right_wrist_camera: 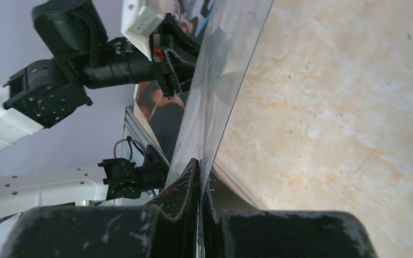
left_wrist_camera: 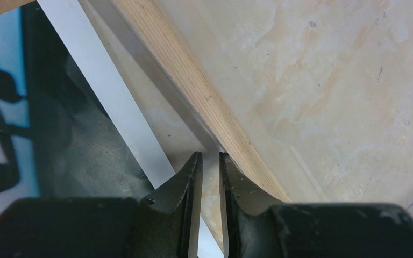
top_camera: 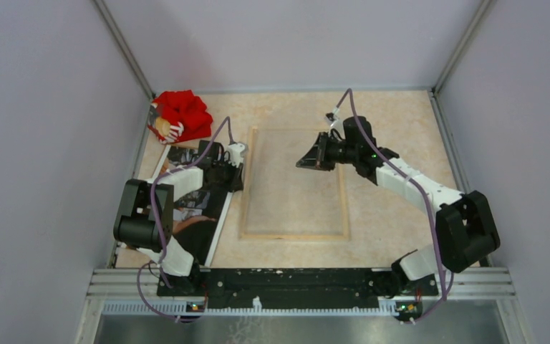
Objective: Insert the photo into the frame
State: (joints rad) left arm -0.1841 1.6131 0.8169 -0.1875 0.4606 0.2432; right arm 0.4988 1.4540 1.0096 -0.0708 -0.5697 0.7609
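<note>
The frame lies flat in the middle of the table, its light wood back up. Left of it lies the photo, dark image up, partly under my left arm. My left gripper hangs low between photo and frame. In the left wrist view its jaws stand a narrow gap apart with nothing between them, the wood rail just right of them and the photo to the left. My right gripper is over the frame, shut on the edge of a clear sheet that reaches out from the fingers.
A red cloth bundle sits at the back left corner. Grey walls close the table on three sides. In the right wrist view the left arm shows beyond the clear sheet.
</note>
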